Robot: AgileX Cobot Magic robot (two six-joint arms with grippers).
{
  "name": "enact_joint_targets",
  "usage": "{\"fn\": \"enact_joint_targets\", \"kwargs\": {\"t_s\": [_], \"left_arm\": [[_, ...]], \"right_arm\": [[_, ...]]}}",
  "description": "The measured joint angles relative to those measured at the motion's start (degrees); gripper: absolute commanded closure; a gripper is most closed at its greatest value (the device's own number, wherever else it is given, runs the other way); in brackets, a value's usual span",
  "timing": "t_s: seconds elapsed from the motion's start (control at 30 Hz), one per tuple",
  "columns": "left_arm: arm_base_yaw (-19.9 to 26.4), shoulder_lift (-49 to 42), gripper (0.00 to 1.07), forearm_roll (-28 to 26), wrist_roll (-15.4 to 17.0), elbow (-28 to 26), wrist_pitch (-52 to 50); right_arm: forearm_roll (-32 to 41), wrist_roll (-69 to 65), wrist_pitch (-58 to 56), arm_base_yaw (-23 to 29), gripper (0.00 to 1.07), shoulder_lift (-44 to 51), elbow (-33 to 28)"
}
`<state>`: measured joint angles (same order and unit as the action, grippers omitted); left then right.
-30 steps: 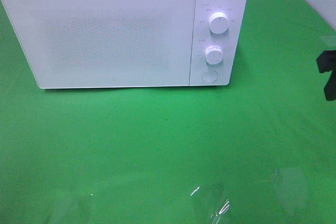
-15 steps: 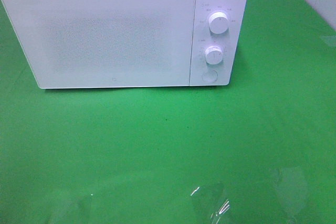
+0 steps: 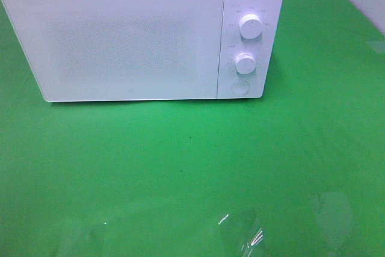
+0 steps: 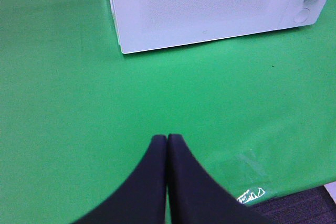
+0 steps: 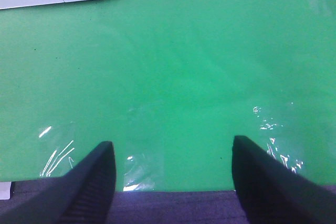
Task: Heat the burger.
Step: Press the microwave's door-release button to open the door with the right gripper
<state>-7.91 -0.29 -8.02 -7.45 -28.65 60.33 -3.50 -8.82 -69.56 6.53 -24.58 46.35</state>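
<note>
Fingers [image 4: 152, 177] meet on left gripper [image 4: 167, 139], apparently empty; right gripper [image 5: 172, 143] splayed.

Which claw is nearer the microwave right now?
Left, likely. The left claw, shut, faces the microwave front across green cloth; the right claw, open, sits farther off, with only its corner in view.

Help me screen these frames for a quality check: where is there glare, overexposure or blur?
Exterior high: the microwave front is washed out, its dial labels barely legible, and glare glints on the green table cover. Left wrist: sharp enough, one small glint by the shut left gripper. Right wrist: shiny wrinkle streaks on the cover; the open right gripper looks soft.
</note>
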Motion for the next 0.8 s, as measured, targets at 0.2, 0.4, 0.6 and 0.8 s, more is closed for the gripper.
{"fn": "enact_joint_targets", "kwargs": {"t_s": [0.2,0.4,0.6,0.8], "left_arm": [[0.0,0.0,1.06,0.0,0.0,0.0,0.0],[0.0,0.0,1.06,0.0,0.0,0.0,0.0],[0.0,0.0,1.06,0.0,0.0,0.0,0.0],[0.0,0.0,1.06,0.0,0.0,0.0,0.0]], "right_arm": [[0.3,1.4,4.5,0.0,0.47,8.6,-7.1],[0.3,2.8,7.0,0.0,0.47,16.5,-12.5],[0.3,3.3,9.7,0.0,0.47,24.8,-16.7],[0.4,4.9,11.0,0.0,0.47,24.8,-17.2]]}}
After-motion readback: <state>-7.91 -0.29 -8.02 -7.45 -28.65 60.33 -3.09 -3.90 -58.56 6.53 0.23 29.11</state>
